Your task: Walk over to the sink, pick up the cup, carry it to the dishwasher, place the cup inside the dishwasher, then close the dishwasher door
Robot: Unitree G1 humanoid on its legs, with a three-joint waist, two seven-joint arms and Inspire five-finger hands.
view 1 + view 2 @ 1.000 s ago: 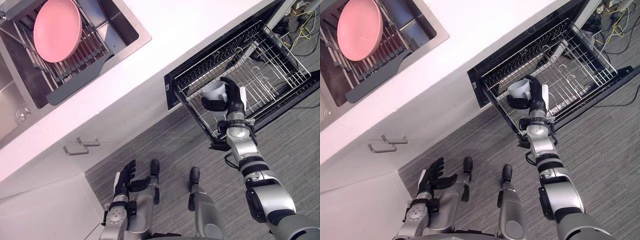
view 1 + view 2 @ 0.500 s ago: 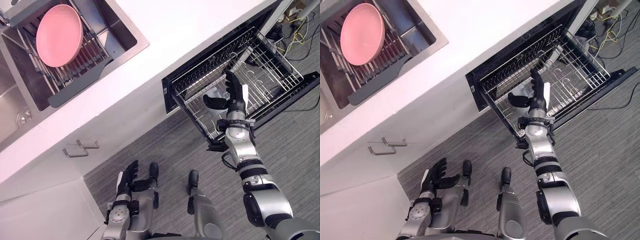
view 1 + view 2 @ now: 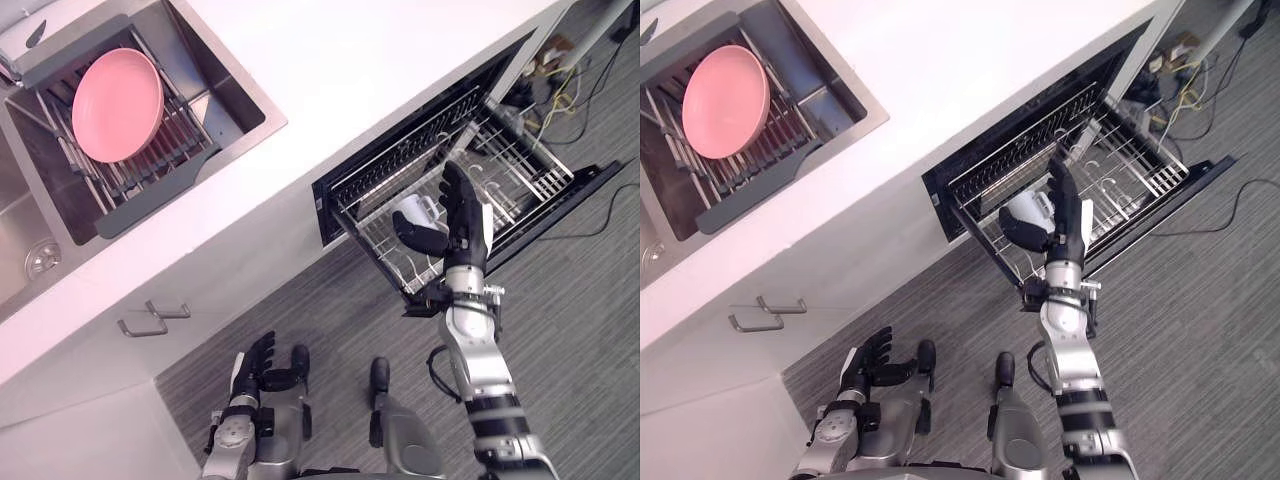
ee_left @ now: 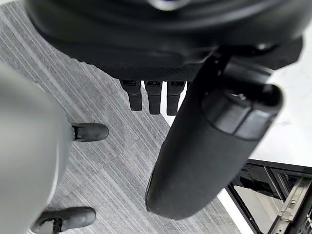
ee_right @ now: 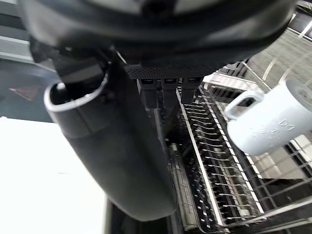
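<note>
White cup [image 5: 270,124]: we find it resting in the dishwasher rack [image 3: 505,165], half-hidden in the eye views behind the right hand [image 3: 460,215], whose fingers are spread, clear of it. Left hand [image 3: 250,365]: low, fingers relaxed.

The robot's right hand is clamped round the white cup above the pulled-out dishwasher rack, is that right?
Not clamped. The right hand is open above the pulled-out dishwasher rack, fingers straight, and the white cup rests in the rack, apart from the hand. The right wrist view shows it.
</note>
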